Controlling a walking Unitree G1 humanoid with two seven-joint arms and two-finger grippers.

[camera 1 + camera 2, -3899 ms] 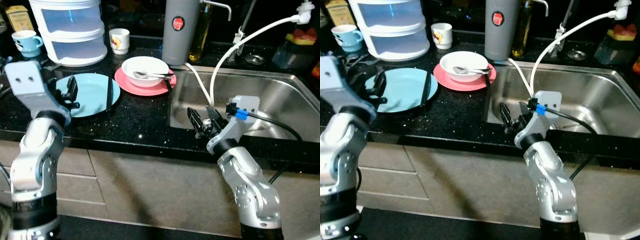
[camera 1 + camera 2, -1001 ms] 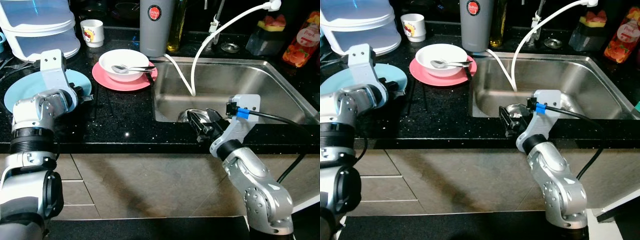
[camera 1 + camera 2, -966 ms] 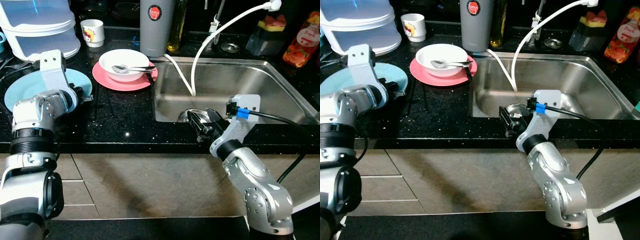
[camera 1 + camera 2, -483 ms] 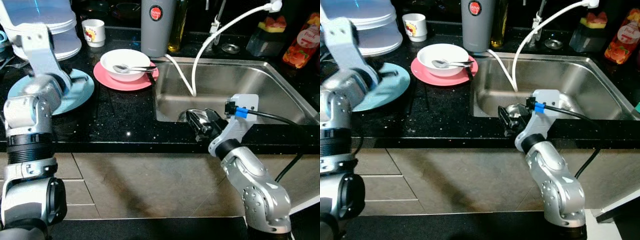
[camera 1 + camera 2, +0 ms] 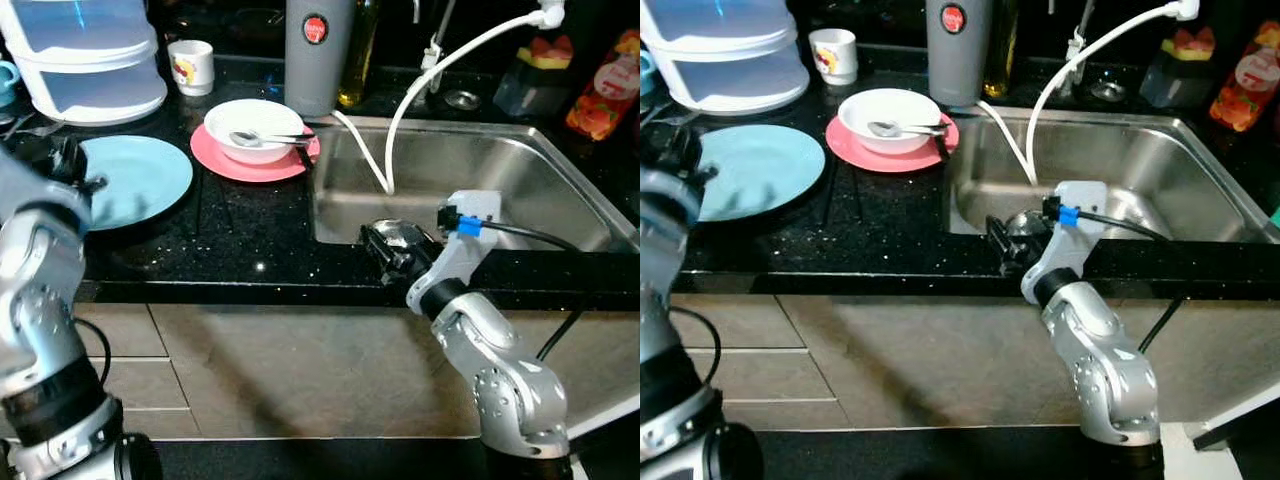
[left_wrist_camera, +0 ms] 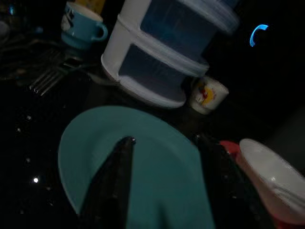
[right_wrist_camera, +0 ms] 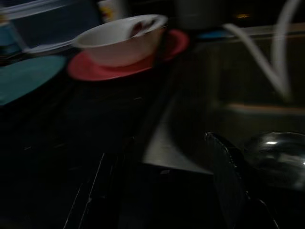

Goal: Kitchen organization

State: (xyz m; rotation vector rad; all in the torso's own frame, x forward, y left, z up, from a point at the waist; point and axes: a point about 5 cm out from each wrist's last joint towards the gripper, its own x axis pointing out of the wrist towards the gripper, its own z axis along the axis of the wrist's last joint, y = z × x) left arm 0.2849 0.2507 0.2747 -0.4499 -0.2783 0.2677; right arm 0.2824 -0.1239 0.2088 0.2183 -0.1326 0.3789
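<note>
The left end effector (image 6: pixel 164 191) is held with its two black fingers spread apart and nothing between them, poised just over the near edge of the blue plate (image 5: pixel 135 180). The right end effector (image 5: pixel 385 250) is parked at the sink's (image 5: pixel 560 190) front left corner, its fingers parted and empty, close beside a rounded metal object.

Taking the blue plate as landmark: a pair of black chopsticks (image 5: pixel 208 195) lies on the dark surface (image 5: pixel 260 240) just to its right. Beyond these, a white bowl (image 5: pixel 255 128) with a spoon (image 5: pixel 262 139) in it is seated on a pink plate (image 5: pixel 250 162). Behind the blue plate stands a stacked white container (image 5: pixel 85 50), flanked by a blue mug (image 6: pixel 81 26) and a small white cup (image 5: pixel 190 65). A grey flask (image 5: pixel 315 50) is set further right.

The blue plate is judged rigid, smooth, and breakable; lying flat, it offers only its rim for a pinch grip, and slipping is to be expected. The bowl would likewise be taken at its rim, the loose spoon being liable to shift.
</note>
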